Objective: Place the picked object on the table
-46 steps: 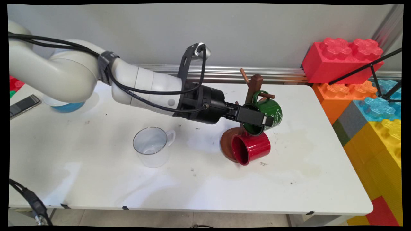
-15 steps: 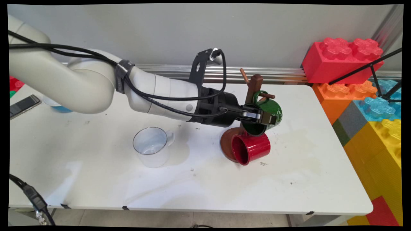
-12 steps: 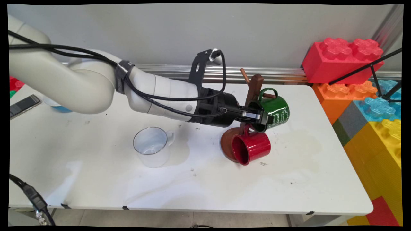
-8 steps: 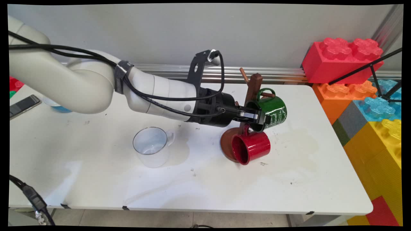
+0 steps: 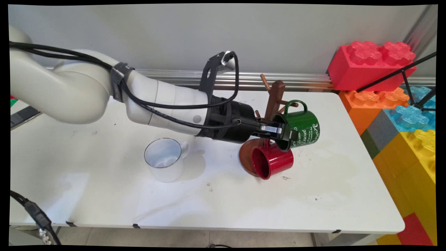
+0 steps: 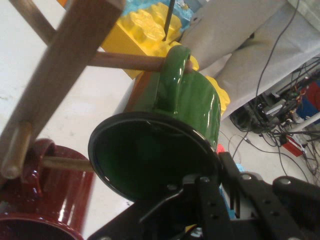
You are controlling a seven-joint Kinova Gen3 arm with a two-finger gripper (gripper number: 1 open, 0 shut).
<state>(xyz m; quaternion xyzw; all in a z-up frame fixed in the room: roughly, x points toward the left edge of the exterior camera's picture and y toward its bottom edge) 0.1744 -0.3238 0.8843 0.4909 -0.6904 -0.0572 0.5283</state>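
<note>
A white robot arm reaches in from the left across a white desk [image 5: 87, 195]. Its black end effector [image 5: 285, 133] is clamped on the rim of a green mug [image 5: 302, 126], one finger inside the mouth and one outside. The mug is tipped on its side, mouth facing left and toward the near edge, white lettering on its wall. Its handle is looped round a peg of a brown wooden mug tree [image 5: 275, 97], at the peg's outer end. The hand view shows the same: the green mug [image 6: 190, 105] with its handle on the peg of the mug tree [image 6: 60, 75].

A red mug [image 5: 273, 161] hangs just below on a lower peg, mouth toward the near left. A white mug [image 5: 164, 159] stands upright on the desk, well to the left. Large coloured toy blocks [image 5: 373, 62] are stacked at the desk's right.
</note>
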